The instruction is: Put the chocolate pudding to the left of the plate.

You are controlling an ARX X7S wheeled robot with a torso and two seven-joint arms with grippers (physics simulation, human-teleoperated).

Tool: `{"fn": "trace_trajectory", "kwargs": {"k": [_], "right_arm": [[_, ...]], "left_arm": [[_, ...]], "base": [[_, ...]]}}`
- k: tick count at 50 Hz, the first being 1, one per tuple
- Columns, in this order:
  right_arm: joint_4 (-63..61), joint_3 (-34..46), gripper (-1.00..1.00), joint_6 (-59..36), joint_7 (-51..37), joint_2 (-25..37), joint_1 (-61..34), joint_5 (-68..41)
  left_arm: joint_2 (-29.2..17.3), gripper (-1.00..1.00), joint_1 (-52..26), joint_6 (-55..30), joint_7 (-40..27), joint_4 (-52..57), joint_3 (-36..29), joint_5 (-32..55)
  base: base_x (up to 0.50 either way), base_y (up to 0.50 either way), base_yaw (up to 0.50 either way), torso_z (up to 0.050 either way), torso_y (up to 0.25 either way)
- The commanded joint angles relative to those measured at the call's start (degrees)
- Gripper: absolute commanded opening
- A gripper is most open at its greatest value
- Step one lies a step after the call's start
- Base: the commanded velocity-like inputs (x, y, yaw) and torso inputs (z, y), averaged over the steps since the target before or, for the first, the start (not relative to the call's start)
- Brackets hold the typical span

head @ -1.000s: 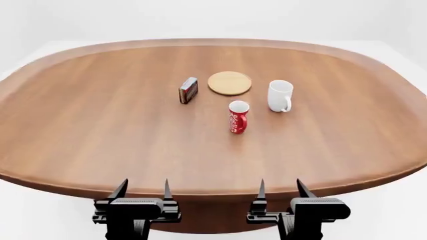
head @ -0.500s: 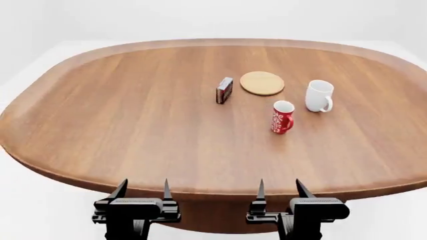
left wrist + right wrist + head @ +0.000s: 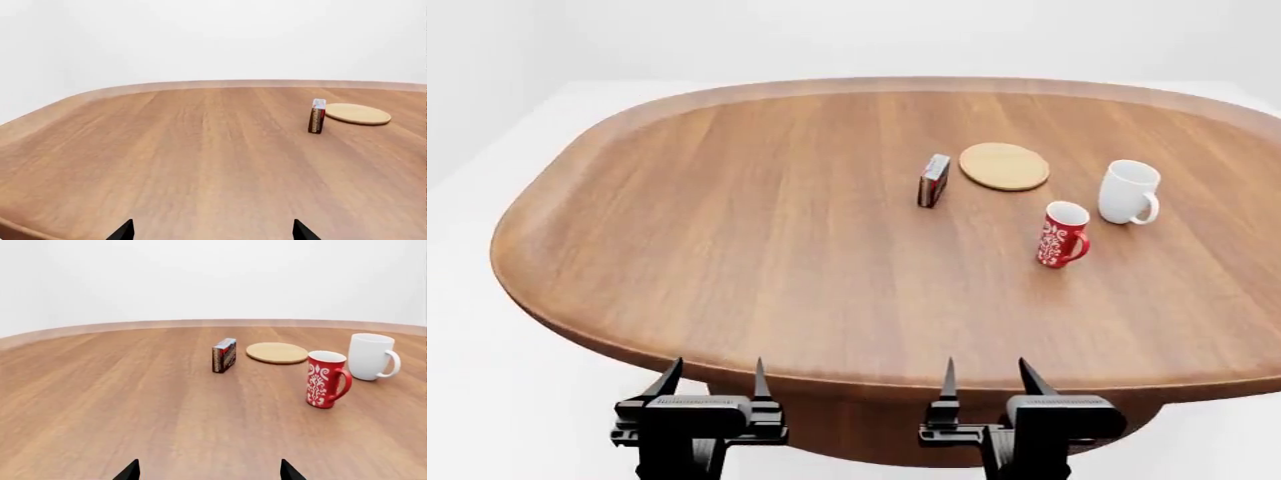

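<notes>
The chocolate pudding (image 3: pixel 934 181) is a small box standing on its edge on the table, just left of the plate (image 3: pixel 1004 166), a flat tan disc. Both also show in the left wrist view, pudding (image 3: pixel 317 116) and plate (image 3: pixel 357 114), and in the right wrist view, pudding (image 3: pixel 224 355) and plate (image 3: pixel 276 352). My left gripper (image 3: pixel 711 384) and right gripper (image 3: pixel 985 380) are open and empty, side by side at the table's near edge, far from the pudding.
A red-and-white mug (image 3: pixel 1062 235) and a white mug (image 3: pixel 1128 192) stand right of the plate; both show in the right wrist view, red (image 3: pixel 325 379) and white (image 3: pixel 373 356). The oval wooden table (image 3: pixel 761 250) curves away at its left edge.
The view has shifted left: the table and all objects on it have slid to the right in the head view. Both grippers stay open in the same place in the view.
</notes>
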State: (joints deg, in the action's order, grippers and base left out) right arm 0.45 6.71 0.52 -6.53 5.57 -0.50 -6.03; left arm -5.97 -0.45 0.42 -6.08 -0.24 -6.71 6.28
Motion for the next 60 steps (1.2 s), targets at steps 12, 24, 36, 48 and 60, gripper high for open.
{"fn": "trace_trajectory", "kwargs": {"k": [12, 24, 36, 48, 60], "right_arm": [[-0.2, 1.1, 1.0, -0.7, -1.8, 1.2, -0.2, -1.5], [-0.1, 1.7, 1.0, -0.8, -2.2, 1.7, -0.5, -2.2], [0.1, 2.2, 1.0, -0.9, -2.7, 2.2, -0.7, -2.8], [0.3, 2.7, 1.0, -0.7, -3.2, 2.6, -0.8, -3.3], [0.0, 3.1, 1.0, -0.7, -3.7, 3.0, -0.7, -3.6]], "left_arm": [[-1.0, 1.0, -0.1, 0.8, -1.1, -0.2, -1.3, 1.5], [-1.5, 1.0, 0.0, 0.9, -1.8, -0.1, -1.9, 1.9], [-2.0, 1.0, -0.1, 0.8, -2.3, 0.0, -2.5, 2.4], [-2.5, 1.0, 0.0, 0.8, -2.8, 0.2, -3.1, 2.8], [-2.8, 1.0, -0.1, 1.0, -3.2, 0.1, -3.5, 3.3]], "base": [[0.13, 0.0, 0.0, 0.0, 0.0], [0.5, 0.0, 0.0, 0.0, 0.0], [0.5, -0.02, 0.0, 0.0, 0.0], [0.5, -0.02, 0.0, 0.0, 0.0], [0.5, -0.02, 0.0, 0.0, 0.0]]}}
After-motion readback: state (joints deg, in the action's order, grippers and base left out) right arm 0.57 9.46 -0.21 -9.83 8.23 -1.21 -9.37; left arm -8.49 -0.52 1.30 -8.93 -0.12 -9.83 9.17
